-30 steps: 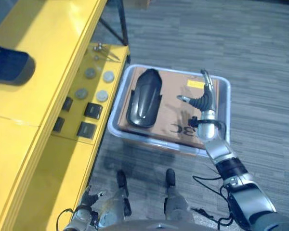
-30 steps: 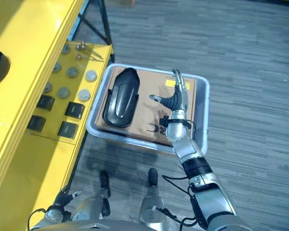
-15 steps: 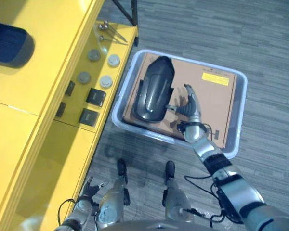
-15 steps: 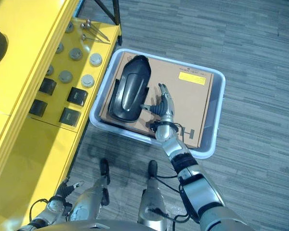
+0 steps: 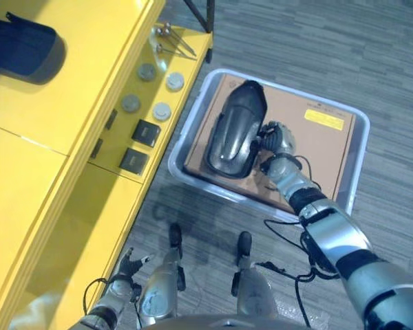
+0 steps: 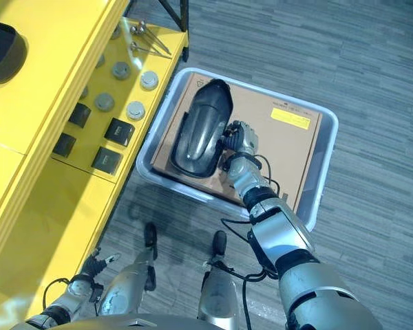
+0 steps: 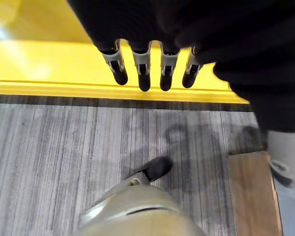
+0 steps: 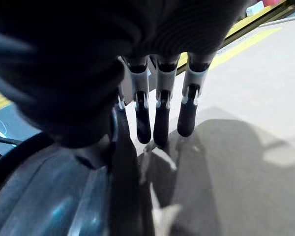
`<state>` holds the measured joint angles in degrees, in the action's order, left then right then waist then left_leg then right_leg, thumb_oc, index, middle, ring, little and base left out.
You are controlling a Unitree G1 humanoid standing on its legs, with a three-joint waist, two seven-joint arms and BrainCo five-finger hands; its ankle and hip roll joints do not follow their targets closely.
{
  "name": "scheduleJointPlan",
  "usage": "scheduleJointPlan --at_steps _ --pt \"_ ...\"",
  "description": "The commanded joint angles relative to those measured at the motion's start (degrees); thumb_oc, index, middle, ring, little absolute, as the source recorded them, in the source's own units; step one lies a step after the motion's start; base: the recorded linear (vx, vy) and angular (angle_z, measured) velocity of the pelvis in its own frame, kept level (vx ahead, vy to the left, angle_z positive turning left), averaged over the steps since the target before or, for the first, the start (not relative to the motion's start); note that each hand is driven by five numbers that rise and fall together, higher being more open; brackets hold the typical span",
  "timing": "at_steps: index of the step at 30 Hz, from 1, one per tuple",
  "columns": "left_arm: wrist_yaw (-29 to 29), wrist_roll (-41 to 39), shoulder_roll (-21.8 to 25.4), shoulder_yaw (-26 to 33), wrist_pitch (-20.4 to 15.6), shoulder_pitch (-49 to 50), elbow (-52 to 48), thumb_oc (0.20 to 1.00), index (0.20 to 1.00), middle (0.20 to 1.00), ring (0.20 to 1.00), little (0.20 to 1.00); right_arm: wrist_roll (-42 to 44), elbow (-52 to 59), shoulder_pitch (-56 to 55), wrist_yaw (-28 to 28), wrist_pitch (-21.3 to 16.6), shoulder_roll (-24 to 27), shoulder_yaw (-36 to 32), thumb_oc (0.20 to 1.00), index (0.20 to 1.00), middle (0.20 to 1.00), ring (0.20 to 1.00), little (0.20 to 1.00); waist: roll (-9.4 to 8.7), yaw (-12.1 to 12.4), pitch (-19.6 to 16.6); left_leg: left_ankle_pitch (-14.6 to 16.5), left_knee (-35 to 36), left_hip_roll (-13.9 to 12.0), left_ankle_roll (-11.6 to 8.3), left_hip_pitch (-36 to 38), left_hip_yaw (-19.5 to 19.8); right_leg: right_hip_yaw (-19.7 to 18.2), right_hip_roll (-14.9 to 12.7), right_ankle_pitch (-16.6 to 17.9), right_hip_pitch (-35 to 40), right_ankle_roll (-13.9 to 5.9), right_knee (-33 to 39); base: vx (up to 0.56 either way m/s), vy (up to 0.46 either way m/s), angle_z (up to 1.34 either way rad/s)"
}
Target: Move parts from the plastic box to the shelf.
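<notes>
L hand point(image 5: 127, 270) hangs low by the robot's side, near the foot of the yellow shelf point(image 5: 69, 103). In its own wrist view the fingers point(image 7: 143, 69) are straight, side by side w/ small gaps, holding nothing; idle.

R hand point(image 5: 276, 137) is the working one. 1 s ago it hovered w/ fingers straight over the bare cardboard sheet point(image 5: 310, 148), well apart from the part. Half a sec ago it was beside the part's edge. Now it sits against the right edge of the black moulded cover point(image 5: 235, 129), dark glossy, long and rounded like a mudguard. Camera also shifted btw frames, so some of that is view drift, but hand-to-part gap has clearly closed. R wrist view: fingers point(image 8: 160, 110) half bent, close together, tips pointing down at the cardboard just beside the cover's rim point(image 8: 120, 162). Starting to curl round it, thumb not clear. So contact, grasp just closing, I'd judge.

Part lies on the cardboard inside the grey plastic box point(image 5: 356, 172) on the floor, not lifted. Means pick step is only starting; carry to shelf all to do.

Farther up: shelf's lower tier has round metal discs point(image 5: 162, 110) and small black blocks point(image 5: 146, 132); on top tier a dark part point(image 5: 24, 48) already lies.
</notes>
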<state>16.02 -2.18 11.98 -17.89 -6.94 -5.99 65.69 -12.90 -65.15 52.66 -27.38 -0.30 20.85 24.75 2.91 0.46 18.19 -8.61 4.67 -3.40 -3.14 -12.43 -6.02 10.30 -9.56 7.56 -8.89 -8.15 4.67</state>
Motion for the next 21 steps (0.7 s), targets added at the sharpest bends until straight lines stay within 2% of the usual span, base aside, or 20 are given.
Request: scheduleJointPlan --at_steps 1,3,8,9,11,13,14,16,21 --pt "0.24 -0.33 0.57 -2.18 -0.2 -0.6 3.72 1.0 1.0 1.0 1.0 1.0 -2.59 -6.12 1.4 1.85 1.16 0.35 3.98 0.2 0.2 0.2 0.2 0.2 -1.97 0.43 -4.47 3.18 0.33 -1.36 -2.27 1.32 1.11 -1.79 -2.41 1.32 -2.15 -2.48 0.33 0.06 -0.021 0.04" --pt "-0.38 0.3 0.58 -2.62 -0.27 -0.59 3.26 1.0 1.0 1.0 1.0 1.0 -5.89 -6.99 1.01 2.51 1.93 1.61 5.54 0.2 0.2 0.2 0.2 0.2 -2.16 0.37 -5.36 3.68 0.33 -1.36 -2.15 2.33 1.06 -1.63 -2.48 0.93 -1.06 -2.47 0.33 0.07 -0.023 0.02" --pt "-0.52 -0.02 1.92 -2.07 -1.41 0.12 -6.13 1.0 1.0 1.0 1.0 1.0 -10.21 5.18 -7.23 0.54 3.06 6.93 2.5 0.2 0.2 0.2 0.2 0.2 -2.45 -0.93 -8.51 5.48 0.33 -1.89 -1.88 6.99 0.03 -1.8 -2.13 -0.84 2.99 -2.39 0.21 0.09 -0.031 -0.01" --pt "-0.88 3.3 4.48 -3.5 -2.81 0.91 -15.55 1.0 1.0 1.0 1.0 1.0 -12.71 14.54 -12.31 -1.47 2.56 10.46 -0.44 0.2 0.2 0.2 0.2 0.2 -2.12 -1.5 -9.16 6.1 0.33 -2.15 -1.77 8.55 -0.29 -1.81 -1.96 -1.66 4.32 -2.45 -0.09 0.12 -0.054 -0.18" --pt "-2.45 2.53 9.82 -0.93 -4.62 2.88 -32.07 1.0 1.0 1.0 1.0 1.0 -15.31 24.9 -20.47 -3.27 2.05 14.17 -7.68 0.2 0.2 0.2 0.2 0.2 -1.93 -1.85 -11.2 6.87 0.27 -2.51 -1.68 11.3 -0.37 -1.34 -1.63 -2.92 6.97 -2.41 -0.22 0.13 -0.07 -0.02" --pt "-2.58 2.45 10.09 -1.0 -4.33 3.2 -32.57 1.0 1.0 1.0 1.0 1.0 -15.44 25.39 -20.99 -3.1 2.21 14.14 -8.04 0.2 0.2 0.2 0.2 0.2 -2.05 -1.72 -11.13 6.92 0.28 -2.52 -1.7 11.55 -0.38 -1.33 -1.61 -2.97 7.23 -2.41 -0.2 0.05 -0.034 -0.11" --pt "-3.53 1.98 12.16 0.24 -4.75 2.89 -38.4 1.0 1.0 1.0 1.0 1.0 -16.56 29.18 -23.86 -3.55 1.83 15.31 -10.57 0.2 0.2 0.2 0.2 0.2 -2.16 -1.91 -12.08 7.19 0.24 -2.85 -1.8 12.82 -0.54 -1.25 -1.41 -3.55 8.49 -2.3 -0.29 0.07 -0.068 -0.12" --pt "-3.99 6.05 15.9 1.71 -4.92 1.68 -48.36 1.0 1.0 1.0 1.0 1.0 -18.41 35.0 -26.83 -4.17 1.37 16.05 -13.83 0.2 0.2 0.2 0.2 0.2 -2.26 -2.17 -13.46 7.63 0.26 -3.17 -1.94 14.35 -0.79 -1.22 -1.05 -4.25 9.8 -2.17 -0.28 0.06 -0.082 -0.05" --pt "-5.44 1.72 15.32 2.83 -4.69 0.12 -57.41 1.0 1.0 1.0 1.0 1.0 -18.4 42.42 -29.33 -2.92 0.63 15.79 -16.33 0.2 0.2 0.2 0.2 0.2 -3.07 -2.7 -14.94 7.95 0.28 -3.73 -2.15 16.24 -1.24 -1.51 -0.44 -4.95 11.45 -1.73 -0.41 0.02 -0.05 -0.06"
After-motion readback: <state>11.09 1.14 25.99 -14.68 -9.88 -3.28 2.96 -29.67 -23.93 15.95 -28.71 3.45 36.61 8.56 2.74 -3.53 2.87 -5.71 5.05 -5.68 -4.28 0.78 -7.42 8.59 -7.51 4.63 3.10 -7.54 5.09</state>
